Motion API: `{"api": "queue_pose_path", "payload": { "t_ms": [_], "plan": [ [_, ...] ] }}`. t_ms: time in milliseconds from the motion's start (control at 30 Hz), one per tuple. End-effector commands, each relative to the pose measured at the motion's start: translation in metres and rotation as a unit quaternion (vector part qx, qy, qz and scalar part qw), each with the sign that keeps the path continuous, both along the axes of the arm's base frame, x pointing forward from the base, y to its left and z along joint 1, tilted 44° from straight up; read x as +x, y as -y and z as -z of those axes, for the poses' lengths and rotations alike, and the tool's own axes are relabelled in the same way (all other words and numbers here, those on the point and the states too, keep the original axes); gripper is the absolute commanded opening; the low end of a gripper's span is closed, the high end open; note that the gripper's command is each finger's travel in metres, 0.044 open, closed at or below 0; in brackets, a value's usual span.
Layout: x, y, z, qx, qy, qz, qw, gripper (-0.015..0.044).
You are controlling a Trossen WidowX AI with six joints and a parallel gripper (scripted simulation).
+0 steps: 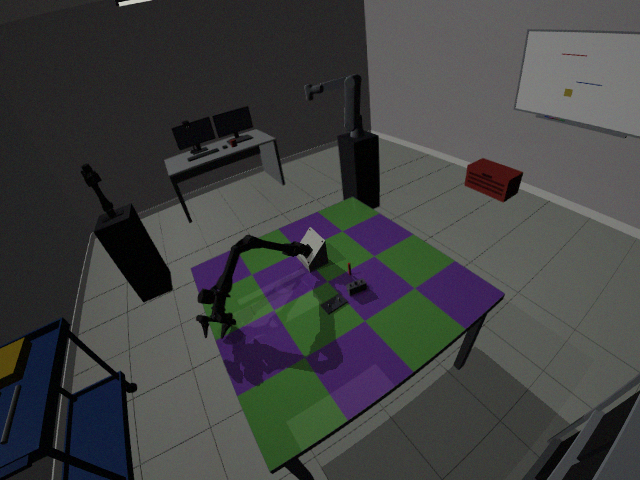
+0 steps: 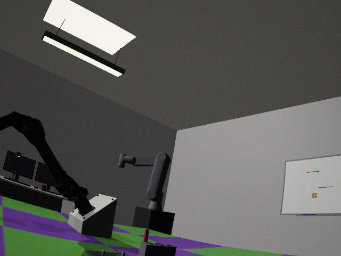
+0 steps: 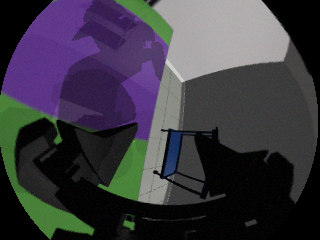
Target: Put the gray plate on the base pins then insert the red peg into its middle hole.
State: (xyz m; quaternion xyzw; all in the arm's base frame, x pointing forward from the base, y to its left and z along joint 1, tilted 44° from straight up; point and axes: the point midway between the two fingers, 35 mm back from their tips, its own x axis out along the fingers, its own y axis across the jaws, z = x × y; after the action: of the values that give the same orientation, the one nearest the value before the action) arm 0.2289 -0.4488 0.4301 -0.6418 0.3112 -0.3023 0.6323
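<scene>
My gripper (image 1: 214, 334) (image 3: 167, 131) is open and empty, by the table's left edge in the top view, far from the parts; it is outside the exterior view. A dark, flat base (image 1: 333, 305) lies near the table's middle, with two short pins (image 2: 103, 252) (image 2: 123, 253) sticking up. I cannot make out the gray plate separately from it. The red peg (image 1: 348, 268) (image 2: 146, 235) stands upright at one end of a dark gray block (image 1: 356, 287) (image 2: 159, 250) with several round features on top. The peg's lower end is hidden or too dark to tell. The wrist view shows none of these parts.
My arm's white sloped mount (image 1: 311, 241) (image 2: 104, 202) stands on the checkered table (image 1: 439, 325) behind the parts. A blue cart (image 1: 93, 418) (image 3: 172, 154) stands off the table's left side. Another arm (image 1: 352, 100) (image 2: 158, 176) stands on a dark pedestal beyond the table.
</scene>
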Motion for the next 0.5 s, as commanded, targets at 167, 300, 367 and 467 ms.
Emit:
{"api": "queue_pose_path", "payload": {
  "t_ms": [167,300,367,467],
  "plan": [
    [0.024,-0.014,0.0,-0.009,-0.01,-0.017,1.0,0.044],
    [0.072,-0.034,0.029,0.041,-0.017,-0.052,0.998,0.044],
    [0.096,-0.047,0.046,0.069,-0.022,-0.072,0.995,0.044],
    [0.13,-0.069,0.072,0.11,-0.033,-0.098,0.989,0.044]
  ]
}}
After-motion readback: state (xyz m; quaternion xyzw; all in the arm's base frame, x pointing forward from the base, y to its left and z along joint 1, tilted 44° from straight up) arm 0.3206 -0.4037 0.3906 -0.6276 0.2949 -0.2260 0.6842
